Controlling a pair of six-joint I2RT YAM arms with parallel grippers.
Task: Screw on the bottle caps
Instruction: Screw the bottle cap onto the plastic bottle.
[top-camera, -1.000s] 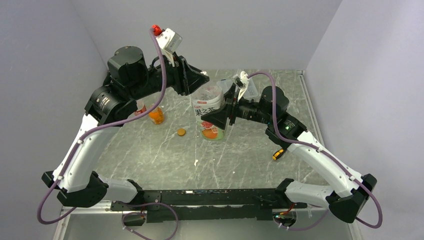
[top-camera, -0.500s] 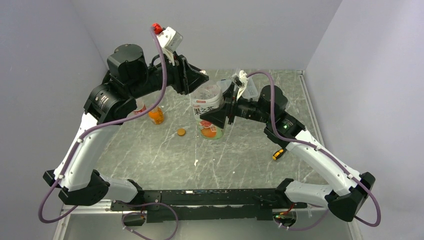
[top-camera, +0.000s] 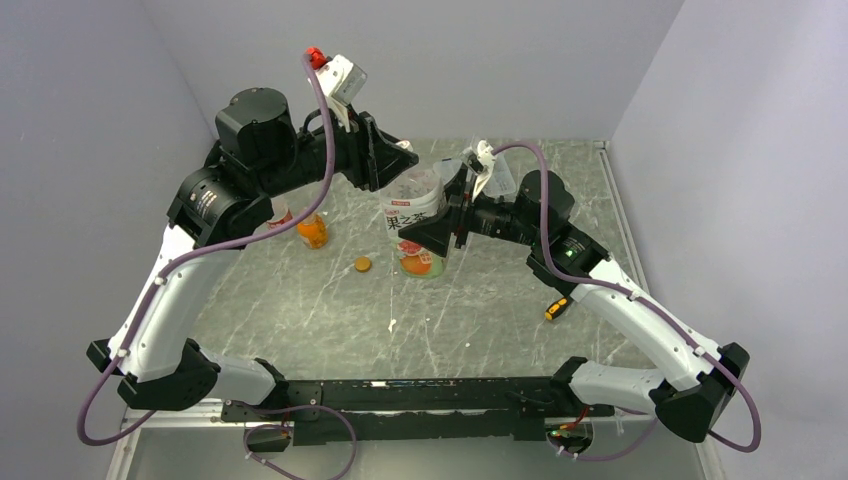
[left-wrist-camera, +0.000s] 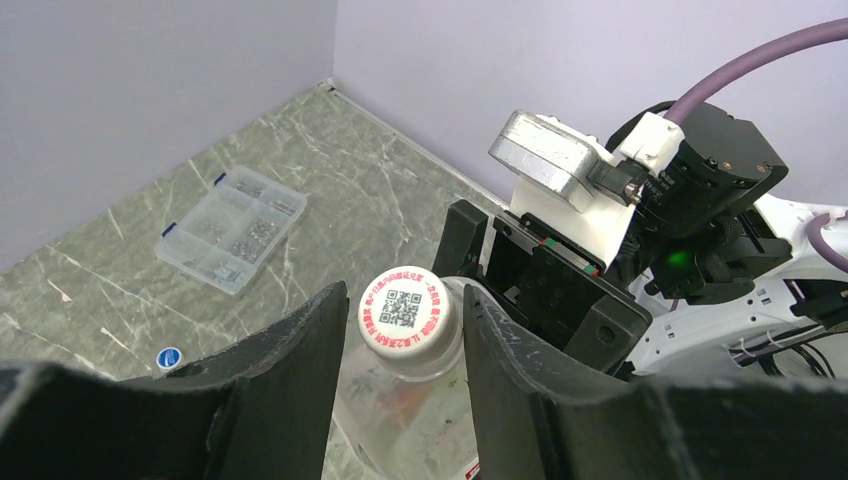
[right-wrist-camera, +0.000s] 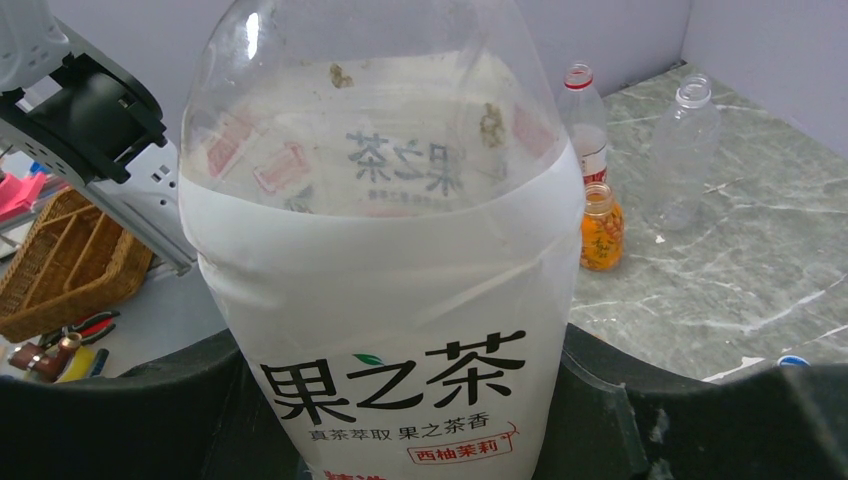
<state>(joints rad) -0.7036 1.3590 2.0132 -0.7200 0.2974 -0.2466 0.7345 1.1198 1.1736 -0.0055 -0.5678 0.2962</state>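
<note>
White cap (left-wrist-camera: 410, 312) between left hand (left-wrist-camera: 405, 338) fingers; bottle (right-wrist-camera: 380, 280) clasped in right hand (right-wrist-camera: 400, 430)

Left arm (top-camera: 165, 300) and right arm (top-camera: 650, 322) are wearing white shells between black joint housings. Purple cables (top-camera: 323, 115) are looping along both. Green light (top-camera: 574, 253) is glowing on right arm. Matte black fingers (left-wrist-camera: 280, 385) are showing, wedge-shaped.

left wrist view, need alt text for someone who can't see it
A red-rimmed white cap printed with a QR code sits on a clear bottle, flanked closely by the two black fingers of the left gripper; whether they touch it is unclear. The right gripper is just behind the bottle, and a compartment box and blue cap lie on the marble table.
</note>
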